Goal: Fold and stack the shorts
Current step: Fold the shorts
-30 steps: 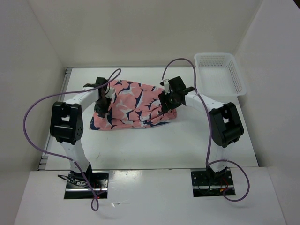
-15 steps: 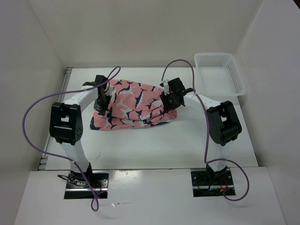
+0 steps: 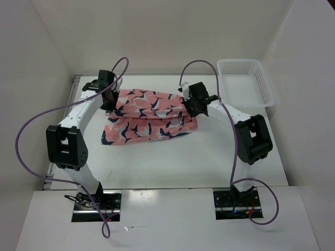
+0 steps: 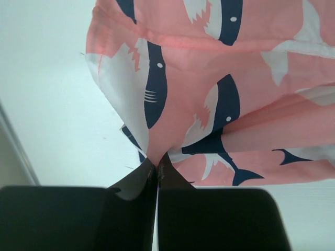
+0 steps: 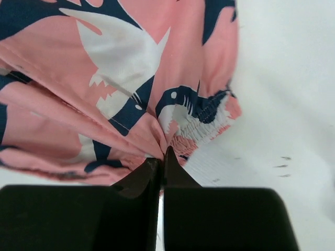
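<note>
Your white table point(image 3: 209, 157) takes up most of the top view. The shorts point(image 3: 149, 112) sit around the middle of it, nudged toward 12 o'clock. They're salmon pink with a navy and white shark-ish print, and they're spread lengthwise from 9 to 3 o'clock. A fold across the middle is pulled into a taut band between your two grippers. Some of the rest bunches up in folds on the 6 o'clock side, resting on the table. From above I honestly can't tell if that stretched band is up off the surface or just skimming it.

The white mesh basket point(image 3: 245, 82) is over at about 2 o'clock, well apart from the shorts.

Your left arm point(image 3: 65, 146) reaches up along the 9 o'clock side and your right arm point(image 3: 251, 138) along the 3 o'clock side, with purple cables point(image 3: 26, 136) looping off both.

The left gripper point(image 3: 109, 99) is at the 9 o'clock end of the shorts. In its wrist view the jaws are clamped tight on a pinch of fabric, which fans out from the tips. The right gripper point(image 3: 187, 104) is at the 3 o'clock end, clenched the same way on a gathered bit of cloth. The ruffled elastic waistband point(image 5: 207, 123) is just beside its tips, toward 1 o'clock in that wrist view.
</note>
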